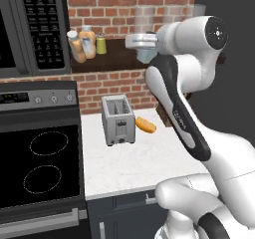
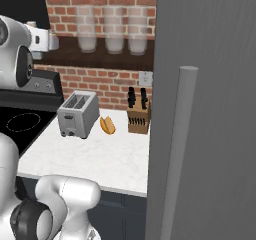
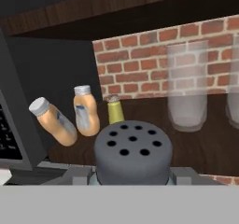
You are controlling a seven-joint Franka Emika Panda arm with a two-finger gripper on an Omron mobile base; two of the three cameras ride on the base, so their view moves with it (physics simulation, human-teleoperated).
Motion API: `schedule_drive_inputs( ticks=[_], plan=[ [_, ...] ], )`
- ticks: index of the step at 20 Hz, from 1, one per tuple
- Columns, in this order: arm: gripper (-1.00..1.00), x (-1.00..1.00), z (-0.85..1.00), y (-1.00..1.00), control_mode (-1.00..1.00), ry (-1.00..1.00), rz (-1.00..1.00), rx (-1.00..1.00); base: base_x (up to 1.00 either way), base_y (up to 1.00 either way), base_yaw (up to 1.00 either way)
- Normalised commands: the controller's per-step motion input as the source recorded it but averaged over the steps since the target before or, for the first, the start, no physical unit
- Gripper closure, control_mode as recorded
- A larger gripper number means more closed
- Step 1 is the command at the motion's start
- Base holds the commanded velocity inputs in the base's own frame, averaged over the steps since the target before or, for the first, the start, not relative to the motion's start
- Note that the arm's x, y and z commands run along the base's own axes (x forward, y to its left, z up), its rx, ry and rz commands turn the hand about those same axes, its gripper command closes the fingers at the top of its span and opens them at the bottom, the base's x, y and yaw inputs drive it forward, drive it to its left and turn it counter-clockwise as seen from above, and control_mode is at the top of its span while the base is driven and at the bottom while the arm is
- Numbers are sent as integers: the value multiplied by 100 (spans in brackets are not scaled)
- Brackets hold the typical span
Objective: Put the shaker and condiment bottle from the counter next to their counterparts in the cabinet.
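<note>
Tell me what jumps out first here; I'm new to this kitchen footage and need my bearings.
In the hand view, the shaker's dark grey perforated cap fills the foreground, held between the fingers in front of the cabinet. Behind it, a condiment bottle leans tilted away from the upright orange bottle, with the yellow-green shaker just right of them. On the white counter below sit a toaster and a bread roll.

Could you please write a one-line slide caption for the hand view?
Gripper holds the shaker before the cabinet, where a tilted bottle, upright bottle and yellow-green shaker stand.
</note>
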Motion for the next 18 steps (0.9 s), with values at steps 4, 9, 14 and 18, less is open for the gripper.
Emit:
schedule_drive_inputs(
  ticks=[4, 9, 14, 18],
  plan=[
    [100, 31, 0, 0, -100, 5, 10, -3, 0, 0, 0],
    [100, 20, -3, 0, -100, 7, 14, -7, 0, 0, 0],
    [100, 7, 0, 0, -100, 1, 3, -5, 0, 0, 0],
    [100, 6, 0, 0, -100, 0, 0, -6, 0, 0, 0]
  ],
)
